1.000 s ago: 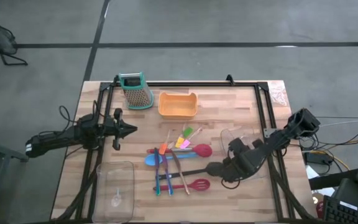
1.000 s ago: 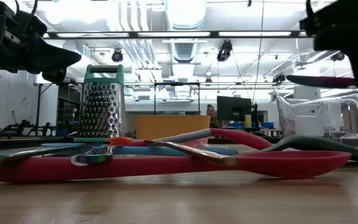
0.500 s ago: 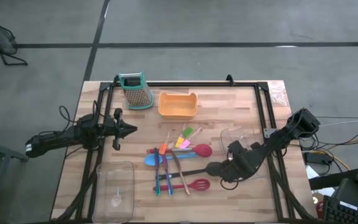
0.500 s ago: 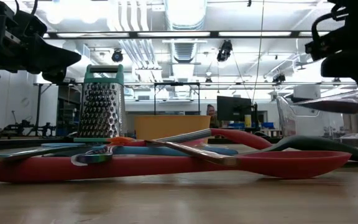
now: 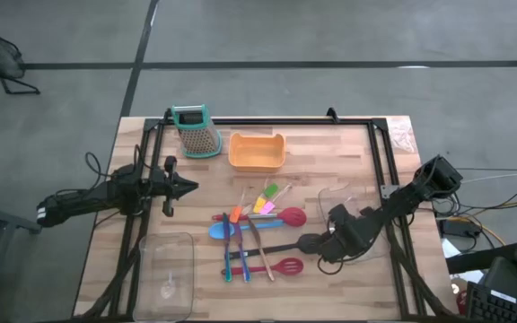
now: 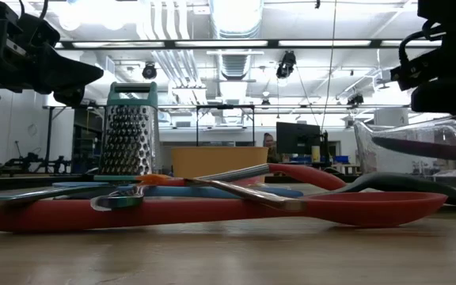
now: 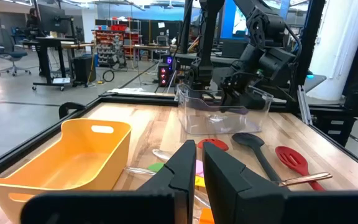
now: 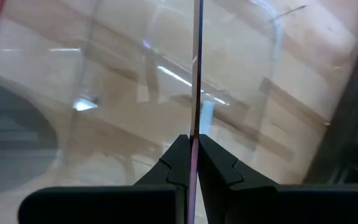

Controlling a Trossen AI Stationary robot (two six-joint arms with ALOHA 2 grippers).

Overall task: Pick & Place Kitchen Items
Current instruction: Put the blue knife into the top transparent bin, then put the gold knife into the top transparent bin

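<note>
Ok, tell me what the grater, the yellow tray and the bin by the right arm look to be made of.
Grater: shiny perforated metal body, it mirrors the room; the teal top looks like plastic. Yellow tray: matte, opaque moulded plastic, judging by its rounded walls and cut-out handle. Bin: clear, glossy hard plastic; the table shows straight through its walls.

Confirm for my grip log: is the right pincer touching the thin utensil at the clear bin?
Touching. The right wrist view shows the right pincer closed with the thin utensil pinched between its fingertips.
</note>
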